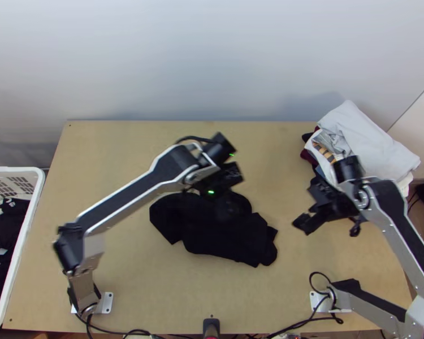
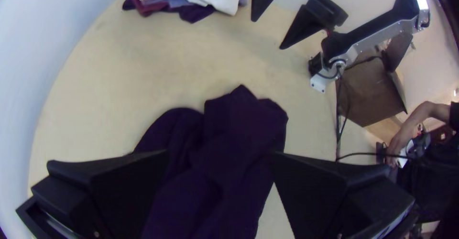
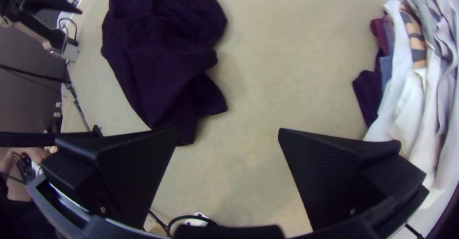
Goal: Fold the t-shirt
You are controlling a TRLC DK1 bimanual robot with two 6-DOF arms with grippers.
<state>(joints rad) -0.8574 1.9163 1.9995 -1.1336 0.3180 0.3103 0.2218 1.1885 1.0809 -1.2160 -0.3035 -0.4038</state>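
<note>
Your left gripper (image 2: 220, 154) and right gripper (image 3: 228, 131) are both wide open and hold nothing, so the bunched dark t-shirt (image 1: 223, 240) likely needs spreading flat before you fold

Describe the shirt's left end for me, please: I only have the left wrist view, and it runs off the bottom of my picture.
Observer: The dark shirt ends on the wood, well short of the table's left edge.
Operator: Anything past that edge?
Observer: A white basket holding dark and pale clothes.
Operator: And where's my left arm's base?
Observer: The base stands near the table's near left corner.
</note>
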